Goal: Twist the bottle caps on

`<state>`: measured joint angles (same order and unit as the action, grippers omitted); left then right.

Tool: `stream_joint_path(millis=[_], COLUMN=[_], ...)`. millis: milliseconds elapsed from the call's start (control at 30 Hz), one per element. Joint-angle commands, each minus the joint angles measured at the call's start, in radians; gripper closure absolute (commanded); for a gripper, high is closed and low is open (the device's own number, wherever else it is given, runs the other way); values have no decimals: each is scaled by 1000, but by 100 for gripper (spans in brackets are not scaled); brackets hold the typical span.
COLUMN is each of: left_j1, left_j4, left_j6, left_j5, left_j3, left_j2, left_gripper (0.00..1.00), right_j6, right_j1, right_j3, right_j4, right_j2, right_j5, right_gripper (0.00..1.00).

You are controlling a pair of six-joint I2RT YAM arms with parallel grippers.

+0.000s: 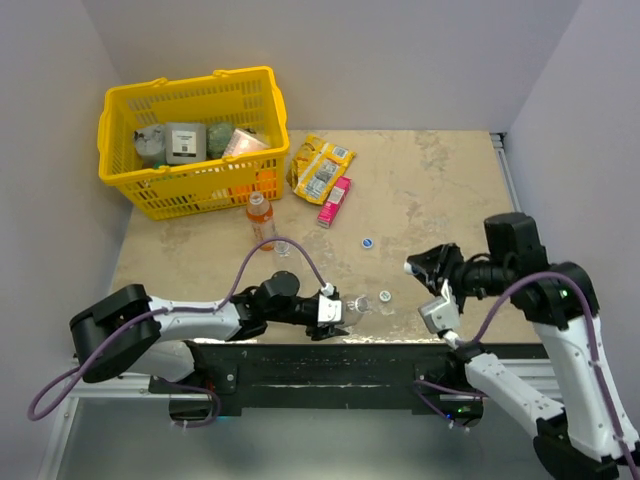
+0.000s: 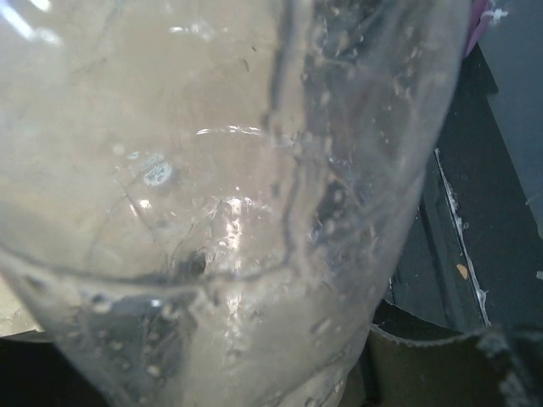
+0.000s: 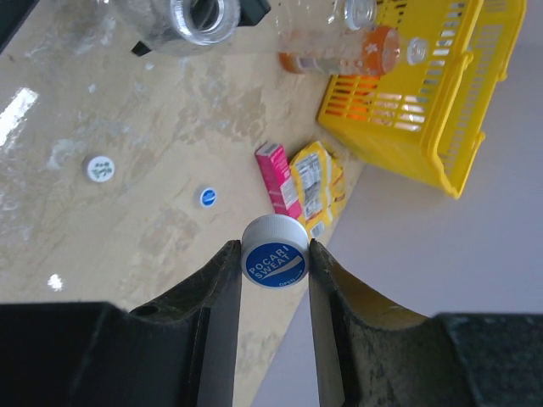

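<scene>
My left gripper (image 1: 328, 306) is shut on a colourless clear bottle (image 1: 352, 304) held above the table near its front edge. The bottle fills the left wrist view (image 2: 212, 212) and hides the fingers. Its open mouth shows in the right wrist view (image 3: 199, 15). My right gripper (image 3: 274, 254) is shut on a white cap with a blue top (image 3: 274, 253), held above the table to the right of the bottle (image 1: 413, 266). A blue cap (image 1: 368, 242) and a whitish cap (image 1: 385, 297) lie on the table. An orange bottle (image 1: 260, 220) and a second clear bottle (image 1: 284, 248) stand near the basket.
A yellow basket (image 1: 120, 110) with several items stands at the back left. A yellow packet (image 1: 320, 165) and a pink snack packet (image 1: 334, 200) lie at the middle back. The table's front edge runs just in front of the held bottle.
</scene>
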<state>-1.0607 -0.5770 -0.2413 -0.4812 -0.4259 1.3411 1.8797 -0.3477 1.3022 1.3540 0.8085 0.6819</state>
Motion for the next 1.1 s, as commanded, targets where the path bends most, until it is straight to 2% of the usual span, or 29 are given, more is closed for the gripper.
stream_joint_path(millis=[0,67,133,267,467,633,733,767,867,1067], left_j1=[2,2,2,2,2,2,10,11,27,38], left_j4=[129,161,158,68,-125,-179,-169,-161,-156,-167], left_j6=[-98,-98,-95,-82,-93,-92,-98,-92,-64,-52], left_j5=[-43,-33,-7,110,188,256,280,289,286,279], left_j3=[-80,-83,-74,-12,122,153,154,151,148,144], left_j2=[-3,-8,-10,-13,-2,-10,-19,-17,-19,-20], left_gripper=[100,100,100,100,100,100,100,100,100,100], right_j6=[205,205,167,43,-100,-207,-367,-478,-528,-505], right_j1=[-11,-40,-129,-237,-287,-323,-338,-343,-353,-375], right_j3=[16,6,2,5,-4,2,37,55,74,22], right_j4=[69,69,69,69,71,68,27,-37,-79,-121], right_j2=[106,121,133,164,167,260,365,379,406,388], right_j5=[137,150,137,169,157,192,203,205,209,145], right_gripper=[100,100,100,100,100,100,100,100,100,100])
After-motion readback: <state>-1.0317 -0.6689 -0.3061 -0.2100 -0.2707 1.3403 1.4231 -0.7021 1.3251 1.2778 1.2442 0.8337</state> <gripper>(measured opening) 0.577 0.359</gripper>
